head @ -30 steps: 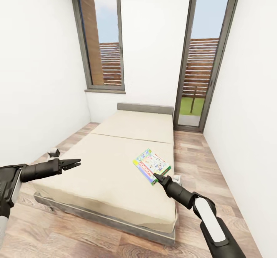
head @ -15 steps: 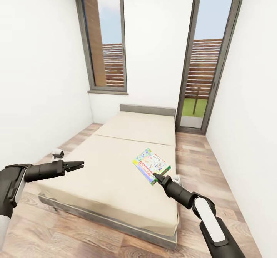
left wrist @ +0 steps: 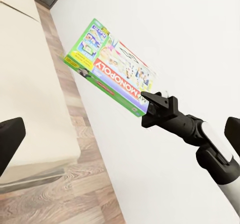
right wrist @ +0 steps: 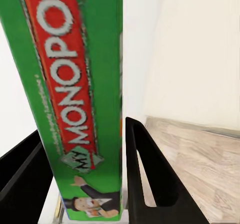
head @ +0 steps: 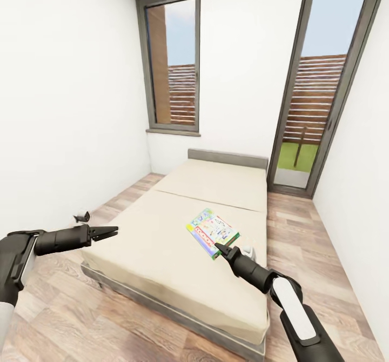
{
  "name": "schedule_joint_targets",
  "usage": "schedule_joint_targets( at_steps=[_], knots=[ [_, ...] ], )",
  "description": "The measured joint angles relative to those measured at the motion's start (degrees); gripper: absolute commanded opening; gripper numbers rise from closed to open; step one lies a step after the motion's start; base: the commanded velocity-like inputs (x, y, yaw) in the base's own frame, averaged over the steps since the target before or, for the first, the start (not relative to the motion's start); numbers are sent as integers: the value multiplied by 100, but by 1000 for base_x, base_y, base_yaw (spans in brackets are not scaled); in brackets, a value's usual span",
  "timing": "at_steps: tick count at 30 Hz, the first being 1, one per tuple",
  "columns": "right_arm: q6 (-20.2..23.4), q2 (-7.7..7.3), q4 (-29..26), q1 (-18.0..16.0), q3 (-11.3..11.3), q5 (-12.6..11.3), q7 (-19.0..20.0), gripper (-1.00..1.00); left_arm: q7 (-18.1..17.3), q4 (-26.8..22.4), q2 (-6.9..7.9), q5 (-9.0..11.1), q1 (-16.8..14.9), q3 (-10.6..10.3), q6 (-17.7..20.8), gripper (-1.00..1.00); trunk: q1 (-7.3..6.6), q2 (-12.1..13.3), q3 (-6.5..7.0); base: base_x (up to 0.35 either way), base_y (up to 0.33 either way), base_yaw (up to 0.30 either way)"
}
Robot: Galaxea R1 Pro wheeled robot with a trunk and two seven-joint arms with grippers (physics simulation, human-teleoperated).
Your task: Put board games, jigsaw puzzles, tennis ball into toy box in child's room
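Observation:
My right gripper (head: 219,249) is shut on the corner of a board game (head: 213,232), a flat pale box with green edges and a Monopoly lid. The box hangs tilted in the air over the near right part of the bed (head: 156,232). In the right wrist view the green edge of the board game (right wrist: 75,98) stands between the two black fingers (right wrist: 145,174). The left wrist view looks across at the same board game (left wrist: 112,66) and the right gripper (left wrist: 150,108). My left gripper (head: 105,233) is open and holds nothing, off the bed's left side.
The bed has a beige mattress and a grey headboard (head: 227,158) against the far wall. A tall window (head: 173,70) and a glass door (head: 319,97) lie behind it. The wood floor (head: 319,254) by the left wall is bare.
The whole picture has shifted, with the bed, window and door sliding right, so the camera has moved. Both arms keep their pose, and the board game stays in the right gripper.

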Motion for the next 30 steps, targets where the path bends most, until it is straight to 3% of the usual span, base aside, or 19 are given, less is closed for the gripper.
schedule_joint_targets(
  at_steps=[5,12,30],
  knots=[
    [-1,6,4,0,3,22,-9,-100,0,2,3,0,0,0,-2,100,-110,201,109,0,0,264],
    [-3,61,10,0,-4,379,-3,-100,0,4,1,0,0,0,-12,100,-264,482,263,0,0,264],
    [-14,86,19,0,0,417,-1,-100,0,8,0,0,0,0,-25,100,-659,1204,657,0,0,264]
  ],
)
